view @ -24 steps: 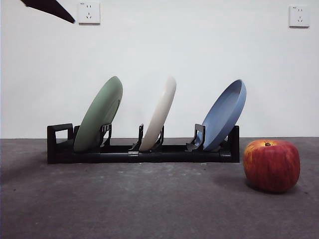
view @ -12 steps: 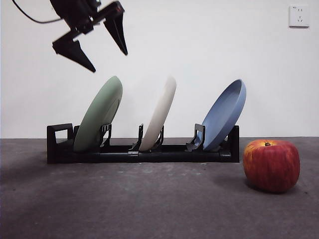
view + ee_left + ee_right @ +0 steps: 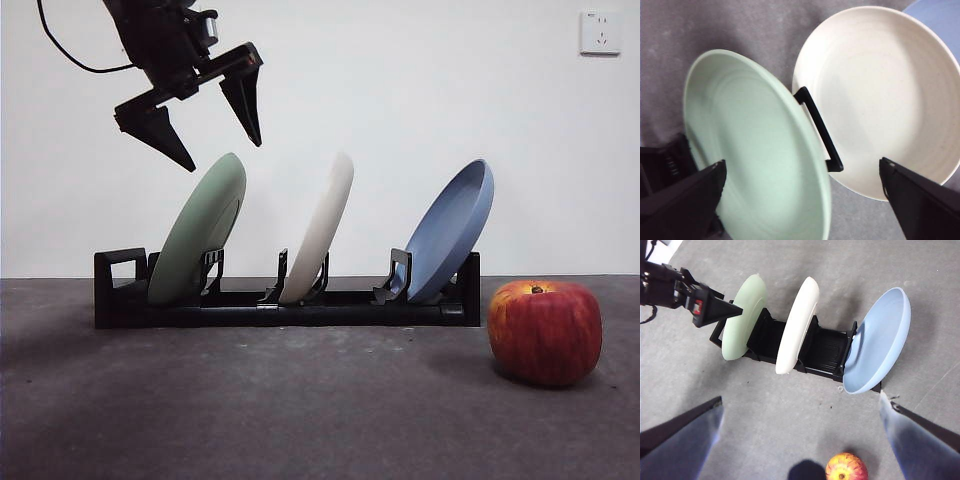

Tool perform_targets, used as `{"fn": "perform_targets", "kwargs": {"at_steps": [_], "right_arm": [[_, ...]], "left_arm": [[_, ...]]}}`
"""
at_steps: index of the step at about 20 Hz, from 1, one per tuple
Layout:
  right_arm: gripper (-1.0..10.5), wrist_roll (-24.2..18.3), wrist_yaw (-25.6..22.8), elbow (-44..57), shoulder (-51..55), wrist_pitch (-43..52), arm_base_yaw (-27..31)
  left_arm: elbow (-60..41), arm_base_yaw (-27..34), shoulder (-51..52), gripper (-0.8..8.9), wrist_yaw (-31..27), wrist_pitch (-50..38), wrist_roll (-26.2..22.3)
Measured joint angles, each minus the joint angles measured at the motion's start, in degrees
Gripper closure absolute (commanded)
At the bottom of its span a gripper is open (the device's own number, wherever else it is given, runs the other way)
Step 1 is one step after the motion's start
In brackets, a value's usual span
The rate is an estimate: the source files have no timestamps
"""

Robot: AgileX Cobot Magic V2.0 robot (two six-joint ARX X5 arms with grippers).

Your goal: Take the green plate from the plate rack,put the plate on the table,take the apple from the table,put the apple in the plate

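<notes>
The green plate leans in the left slot of the black plate rack on the table. My left gripper hangs open just above the plate's top rim, one jaw to each side, not touching. In the left wrist view the green plate lies between the open jaws of the left gripper. The apple stands on the table right of the rack. My right gripper is open and empty, high above the table, with the apple and the green plate below it.
A cream-white plate stands in the middle slot and a blue plate in the right slot. The rack's loop handle is at its left end. A white wall with a socket is behind.
My left gripper has come in from the top left corner and moved down to just above the green plate's rim, jaws open. The plates and the apple have not moved.
</notes>
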State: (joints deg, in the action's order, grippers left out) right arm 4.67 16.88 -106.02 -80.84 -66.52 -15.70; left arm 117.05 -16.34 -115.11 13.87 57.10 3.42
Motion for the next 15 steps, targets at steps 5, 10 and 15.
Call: {"fn": "perform_targets", "kwargs": {"at_steps": [5,10,15], "right_arm": [[2.0,0.02,0.02,0.00,0.00,-0.04,0.00],[2.0,0.02,0.00,0.00,0.00,-0.04,0.00],[2.0,0.02,0.02,0.00,0.00,-0.02,0.00]], "left_arm": [[0.00,-0.33,-1.55,3.58,-0.24,-0.68,0.00],[0.00,-0.33,-1.55,6.75,-0.26,-1.16,0.00],[0.07,-0.39,-1.55,8.26,0.39,-0.66,-0.94]]}}
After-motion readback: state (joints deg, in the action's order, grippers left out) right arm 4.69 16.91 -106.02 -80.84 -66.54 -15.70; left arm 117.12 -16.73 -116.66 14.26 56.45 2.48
